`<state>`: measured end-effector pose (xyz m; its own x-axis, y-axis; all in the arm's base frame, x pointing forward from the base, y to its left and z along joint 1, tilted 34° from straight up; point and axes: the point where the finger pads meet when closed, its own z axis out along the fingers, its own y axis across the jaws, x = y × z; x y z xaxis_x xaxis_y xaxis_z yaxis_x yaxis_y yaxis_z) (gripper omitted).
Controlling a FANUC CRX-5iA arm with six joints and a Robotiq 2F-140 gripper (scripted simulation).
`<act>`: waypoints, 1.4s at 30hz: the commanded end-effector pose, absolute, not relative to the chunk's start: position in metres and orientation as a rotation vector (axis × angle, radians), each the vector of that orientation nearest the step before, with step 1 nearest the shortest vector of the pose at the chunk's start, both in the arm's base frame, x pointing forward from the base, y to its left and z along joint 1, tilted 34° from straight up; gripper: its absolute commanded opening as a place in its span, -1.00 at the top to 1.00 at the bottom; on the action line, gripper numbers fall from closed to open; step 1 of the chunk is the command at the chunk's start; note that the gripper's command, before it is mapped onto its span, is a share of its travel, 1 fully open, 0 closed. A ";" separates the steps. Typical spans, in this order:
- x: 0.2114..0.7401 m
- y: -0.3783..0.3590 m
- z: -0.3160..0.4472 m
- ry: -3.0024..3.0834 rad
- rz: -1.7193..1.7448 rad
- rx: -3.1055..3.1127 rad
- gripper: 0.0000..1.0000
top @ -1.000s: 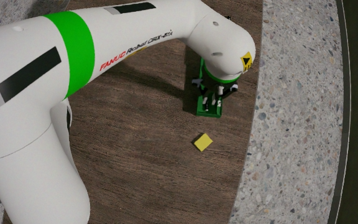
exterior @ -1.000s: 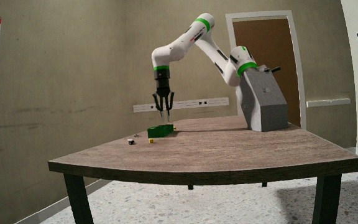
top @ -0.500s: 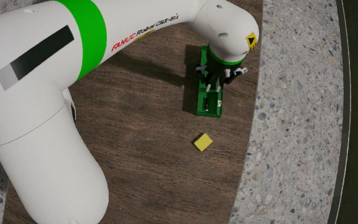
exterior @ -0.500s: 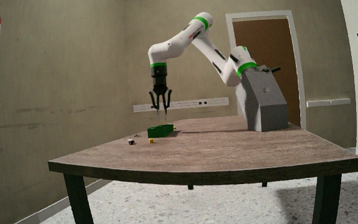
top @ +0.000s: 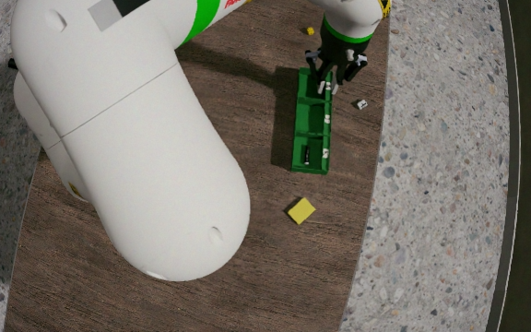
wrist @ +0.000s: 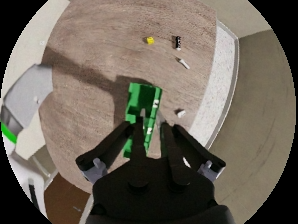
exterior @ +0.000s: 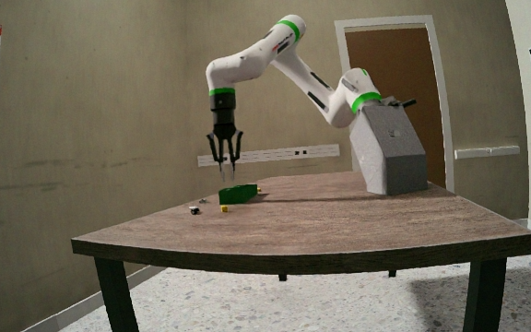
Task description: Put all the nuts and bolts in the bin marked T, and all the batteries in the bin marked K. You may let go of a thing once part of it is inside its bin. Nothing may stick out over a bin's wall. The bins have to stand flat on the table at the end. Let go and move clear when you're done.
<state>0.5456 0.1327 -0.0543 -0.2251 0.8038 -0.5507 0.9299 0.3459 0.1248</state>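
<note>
Top: gripper (top: 328, 87) was seen above the far end of the green bin strip (top: 312, 126), fingers apart, nothing visibly held. One battery (top: 307, 156) lay in the near compartment; a small white part (top: 361, 104) sat loose just beside the strip.

Exterior: fingertips were well above the strip (exterior: 238, 194); loose parts (exterior: 194, 210) remained on the table (exterior: 321, 221).

Wrist: letters were unreadable, so a wrong-bin drop could be risked. A low descent could clip a wall and tip the strip.
</note>
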 end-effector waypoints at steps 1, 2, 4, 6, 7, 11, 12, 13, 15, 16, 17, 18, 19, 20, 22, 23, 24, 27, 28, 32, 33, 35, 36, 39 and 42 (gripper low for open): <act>0.549 0.164 -0.071 2.083 -0.315 1.509 0.49; 0.550 0.171 -0.075 2.083 -0.315 1.509 0.49; 0.551 0.186 -0.083 2.083 -0.315 1.509 0.49; 0.552 0.201 -0.090 2.083 -0.315 1.509 0.49; 0.552 0.201 -0.090 2.083 -0.315 1.509 0.49; 0.554 0.223 -0.102 2.083 -0.315 1.509 0.49; 0.554 0.230 -0.106 2.083 -0.315 1.509 0.49; 0.555 0.237 -0.110 2.083 -0.315 1.509 0.49; 0.556 0.252 -0.118 2.083 -0.315 1.509 0.49; 0.557 0.259 -0.122 2.083 -0.315 1.509 0.49; 0.557 0.267 -0.126 2.083 -0.315 1.509 0.49; 0.558 0.274 -0.129 2.083 -0.315 1.509 0.49; 0.559 0.281 -0.133 2.083 -0.315 1.509 0.49; 0.559 0.289 -0.137 2.083 -0.315 1.509 0.49; 0.560 0.303 -0.145 2.083 -0.315 1.509 0.49; 0.561 0.311 -0.149 2.083 -0.315 1.509 0.49; 0.561 0.311 -0.149 2.083 -0.315 1.509 0.49; 0.562 0.325 -0.157 2.083 -0.315 1.509 0.49; 0.563 0.333 -0.161 2.083 -0.315 1.509 0.49; 0.564 0.338 -0.164 2.083 -0.315 1.509 0.49; 0.564 0.338 -0.164 2.083 -0.315 1.509 0.49; 0.564 0.338 -0.163 2.083 -0.315 1.509 0.49; 0.564 0.337 -0.163 2.083 -0.315 1.509 0.49; 0.563 0.336 -0.162 2.083 -0.315 1.509 0.49; 0.563 0.336 -0.162 2.083 -0.315 1.509 0.49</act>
<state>0.5632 0.3355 -0.1626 -0.2240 0.8034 -0.5517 0.9307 0.3443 0.1234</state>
